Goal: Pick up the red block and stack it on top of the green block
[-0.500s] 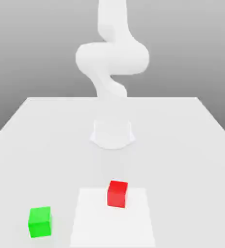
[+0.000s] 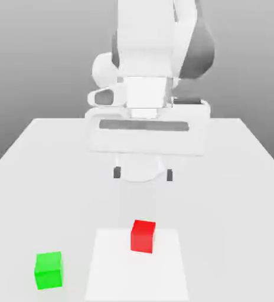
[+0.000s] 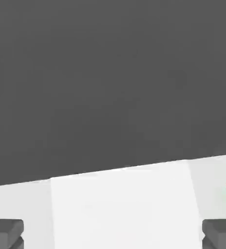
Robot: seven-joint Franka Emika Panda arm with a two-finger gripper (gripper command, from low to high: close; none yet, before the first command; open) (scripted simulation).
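Lt gray tbl [image 2: 222, 206] w/ white sq. patch [image 2: 137, 277]; gray bkgd behind.

From my post I log: red block [image 2: 143, 236] on the pale sheet [image 2: 137, 277]; green block [image 2: 49, 271] on the table [image 2: 210, 212], to the exterior view's left of the sheet.

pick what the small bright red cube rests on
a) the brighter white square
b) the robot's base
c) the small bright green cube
a: the small bright red cube sits on the brighter white square, near one edge.
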